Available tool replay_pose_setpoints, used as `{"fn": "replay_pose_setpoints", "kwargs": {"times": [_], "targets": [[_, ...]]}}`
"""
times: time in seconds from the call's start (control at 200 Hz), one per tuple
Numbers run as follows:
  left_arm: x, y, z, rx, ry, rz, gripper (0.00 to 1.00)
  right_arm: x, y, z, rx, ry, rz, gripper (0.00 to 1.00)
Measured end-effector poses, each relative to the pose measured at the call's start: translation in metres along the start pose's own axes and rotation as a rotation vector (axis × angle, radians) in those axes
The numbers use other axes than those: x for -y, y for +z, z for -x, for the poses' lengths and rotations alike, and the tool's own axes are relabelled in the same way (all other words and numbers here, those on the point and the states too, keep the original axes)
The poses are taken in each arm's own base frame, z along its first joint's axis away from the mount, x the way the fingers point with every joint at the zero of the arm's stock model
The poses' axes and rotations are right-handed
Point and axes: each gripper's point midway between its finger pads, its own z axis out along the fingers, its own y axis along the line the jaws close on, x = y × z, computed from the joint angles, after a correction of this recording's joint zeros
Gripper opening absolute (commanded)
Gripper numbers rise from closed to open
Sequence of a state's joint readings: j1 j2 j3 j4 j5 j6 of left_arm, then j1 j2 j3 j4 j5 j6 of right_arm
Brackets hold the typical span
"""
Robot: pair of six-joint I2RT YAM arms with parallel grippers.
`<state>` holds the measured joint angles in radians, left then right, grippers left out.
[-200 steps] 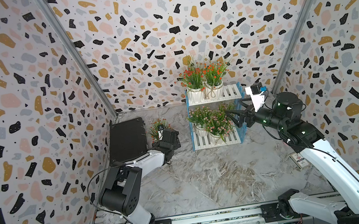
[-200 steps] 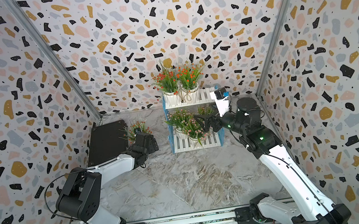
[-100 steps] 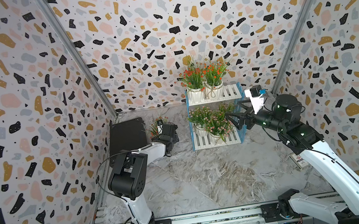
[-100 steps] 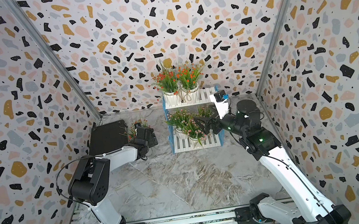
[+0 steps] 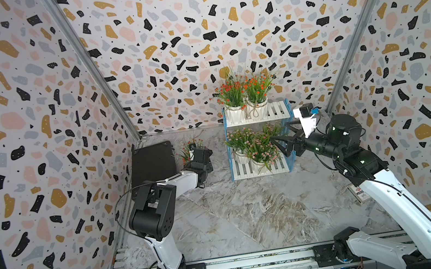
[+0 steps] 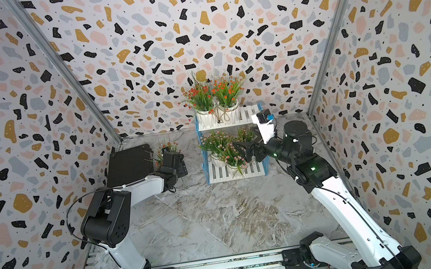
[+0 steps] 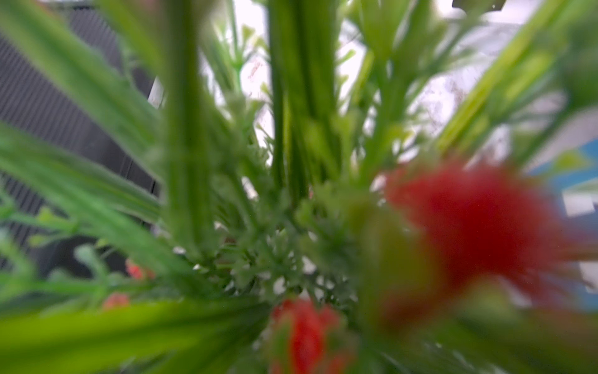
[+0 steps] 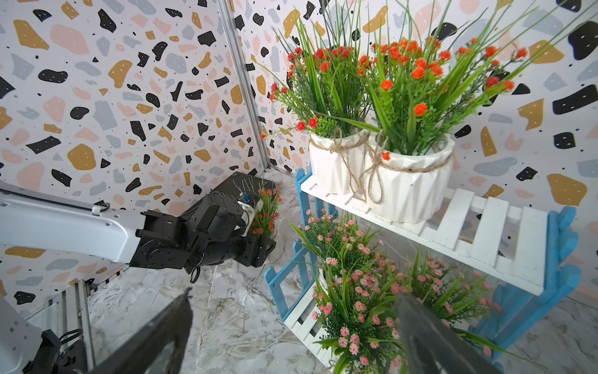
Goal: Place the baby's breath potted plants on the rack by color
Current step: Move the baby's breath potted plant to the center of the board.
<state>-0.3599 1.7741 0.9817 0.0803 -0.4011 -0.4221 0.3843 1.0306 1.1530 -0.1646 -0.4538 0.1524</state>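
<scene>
The rack stands at the back wall. Two red-flowered plants take its top shelf's left end, with bare slats beside them. Pink plants crowd the lower shelf. The right gripper, jaws apart, hovers at that shelf's right edge. The left gripper is pressed into a third red plant on the tabletop beside the black case; whether its jaws are apart or together cannot be told. Broad tabletop stretches before the rack.

Bright, even, soft light; faint shadows. Top views sharp, wide-angle bend at edges. Left wrist view all blur, red-flowered plant too close.
</scene>
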Motion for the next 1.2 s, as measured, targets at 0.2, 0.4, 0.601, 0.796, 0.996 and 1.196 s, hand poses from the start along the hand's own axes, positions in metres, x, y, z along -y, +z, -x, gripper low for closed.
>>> {"fn": "replay_pose_setpoints", "kwargs": {"times": [0.2,0.4,0.601,0.796,0.996,1.196], "targets": [[-0.002,-0.022,-0.017,-0.032,0.011,-0.053,0.78,-0.001,-0.003,-0.005,-0.013,0.005,-0.004,1.00],[0.016,-0.051,-0.043,-0.060,0.074,-0.147,0.78,0.001,-0.004,-0.021,-0.055,0.016,-0.010,1.00],[0.039,-0.091,-0.079,-0.069,0.169,-0.254,0.78,0.002,-0.009,-0.035,-0.091,0.022,-0.024,1.00],[0.059,-0.136,-0.119,-0.072,0.273,-0.349,0.80,0.000,-0.015,-0.051,-0.119,0.035,-0.026,1.00],[0.084,-0.177,-0.157,-0.061,0.391,-0.464,0.80,0.001,-0.016,-0.075,-0.165,0.063,-0.025,1.00],[0.113,-0.200,-0.181,-0.038,0.477,-0.565,0.82,0.002,-0.020,-0.108,-0.234,0.097,-0.034,1.00]]}}
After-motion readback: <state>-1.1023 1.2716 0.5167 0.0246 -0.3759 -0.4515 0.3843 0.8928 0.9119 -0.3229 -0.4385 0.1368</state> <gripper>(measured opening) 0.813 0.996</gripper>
